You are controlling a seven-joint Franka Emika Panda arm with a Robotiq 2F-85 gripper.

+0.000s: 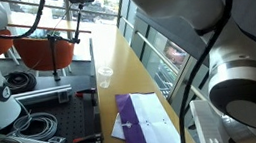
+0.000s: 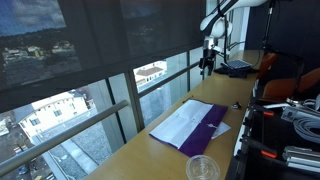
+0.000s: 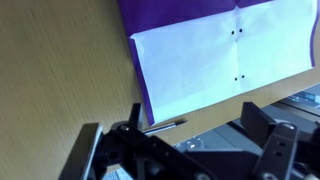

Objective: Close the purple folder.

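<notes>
**Honestly, grabbing just the paper could wreck this**

We've got the purple folder (image 2: pixel 190 127) lying open and flat on the wooden surface (image 2: pixel 145 158) by the window, white sheets up. Our tool (image 3: pixel 185 150) hangs above the surface just off the folder's edge, spread wide and empty. Our worry: it catches paper instead of cover, then creases it or shoves everything sideways. Count: 1 folder, 1 tool, 1 clear cup (image 2: pixel 202 168).

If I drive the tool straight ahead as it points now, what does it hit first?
The tool would likely meet the white sheet of the open purple folder, near its edge, or the table beside it; depth is unclear in the wrist view.
</notes>
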